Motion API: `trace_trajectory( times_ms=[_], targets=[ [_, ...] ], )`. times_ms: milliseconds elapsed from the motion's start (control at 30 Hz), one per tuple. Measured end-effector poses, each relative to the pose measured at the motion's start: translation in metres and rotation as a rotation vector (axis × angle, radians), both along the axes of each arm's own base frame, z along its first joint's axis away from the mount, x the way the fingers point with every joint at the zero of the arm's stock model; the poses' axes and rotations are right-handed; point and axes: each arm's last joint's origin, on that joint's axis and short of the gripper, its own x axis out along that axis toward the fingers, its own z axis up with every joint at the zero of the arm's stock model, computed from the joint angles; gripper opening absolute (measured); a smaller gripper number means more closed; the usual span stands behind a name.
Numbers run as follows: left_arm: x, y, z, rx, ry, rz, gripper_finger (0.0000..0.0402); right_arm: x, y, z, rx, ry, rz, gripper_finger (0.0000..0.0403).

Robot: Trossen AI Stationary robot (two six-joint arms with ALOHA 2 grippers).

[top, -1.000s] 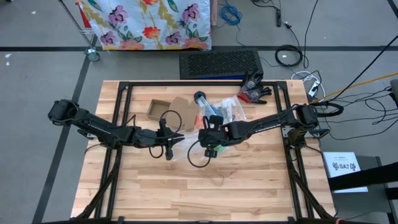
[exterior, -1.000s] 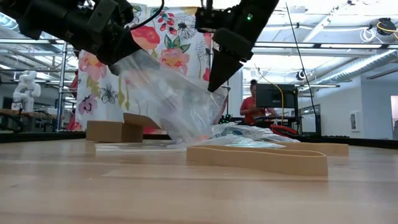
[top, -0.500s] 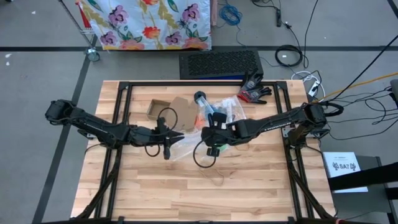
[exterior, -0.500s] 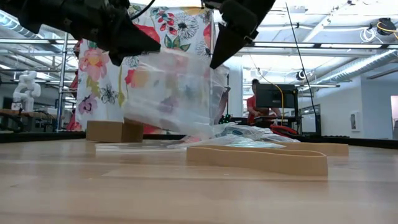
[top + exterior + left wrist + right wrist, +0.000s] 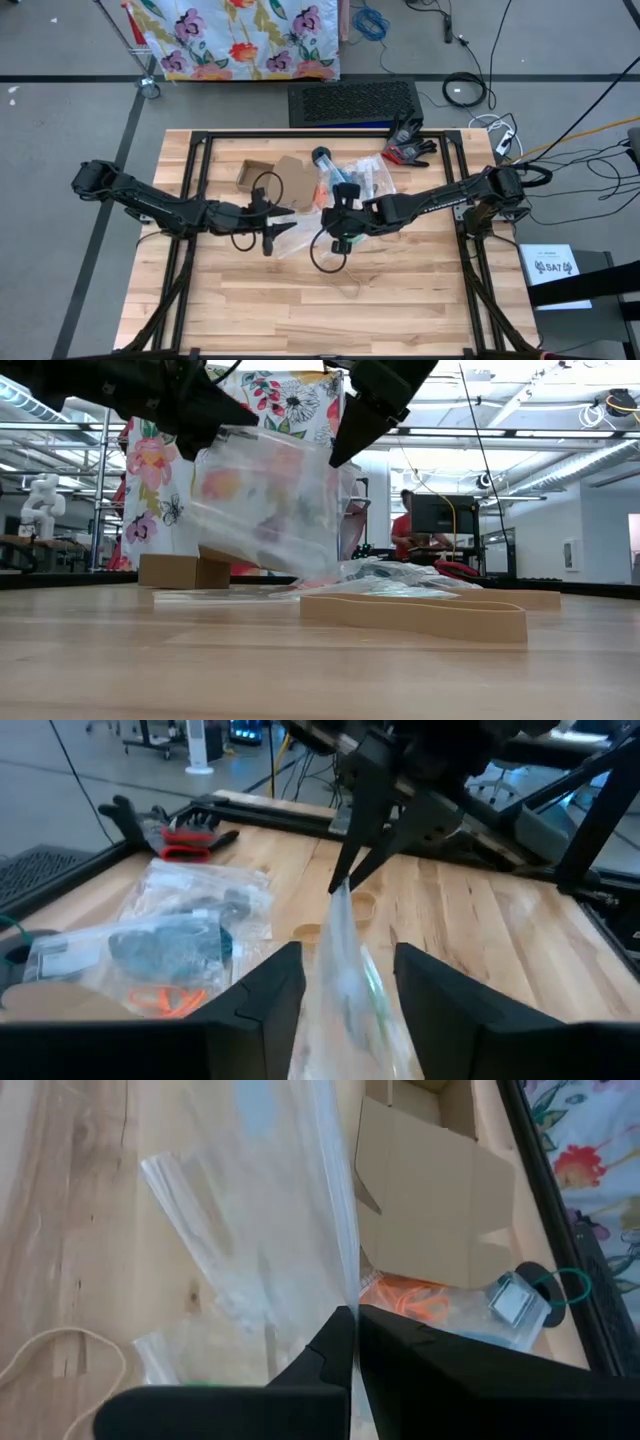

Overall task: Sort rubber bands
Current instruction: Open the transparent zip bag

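While the right arm reaches in from the table's right edge with its wrist bent down, the right gripper (image 5: 338,455) has its two dark fingers pressed together on the top edge of a clear, crinkled plastic bag (image 5: 265,500), which hangs from that pinch above the wood. The left arm stretches low from the opposite edge to the bag's other side; the left gripper (image 5: 347,965) has its fingers spread, with the film hanging in the gap between them and no contact that can be made out. A thin green streak shows inside the bag, too blurred to tell what it is.

In front of the bag, a flat tan rubber band (image 5: 415,615) lies in a long loop on the pale, grainy wooden table (image 5: 200,670). Behind the bag sits a heap of more clear plastic bags (image 5: 190,920), glossy and wrinkled, and one of them holds thin orange rubber bands (image 5: 165,1000). Beside that heap, also behind the bag, stands a small open brown cardboard box (image 5: 255,173). Farther behind lies a black-and-red work glove (image 5: 185,825), at the table's far rim.

Beyond the bag and the table hangs a bright floral cloth (image 5: 290,400), and farther back a person in a red top (image 5: 405,530) sits by a dark monitor (image 5: 440,515).
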Motion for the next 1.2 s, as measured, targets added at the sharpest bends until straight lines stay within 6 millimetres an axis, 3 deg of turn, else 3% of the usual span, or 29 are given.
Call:
trace_trajectory(
  times_ms=[267,433,767,1200],
  targets=[
    [-0.009,0.007,0.019,0.007,-0.102,0.023,0.0166,0.003,0.000,-0.001,-0.096,0.017,0.048,0.0000],
    [-0.007,0.020,0.012,-0.100,0.050,0.030,0.0166,0.013,0.001,-0.012,-0.183,0.051,0.148,0.0000],
    [0.008,0.037,0.044,-0.169,0.250,0.013,0.0166,0.025,0.001,-0.025,-0.283,0.067,0.177,0.0000],
    [0.033,0.047,0.023,-0.275,0.411,0.011,0.0166,0.028,0.000,-0.022,-0.393,0.053,0.170,0.0000]
  ],
)
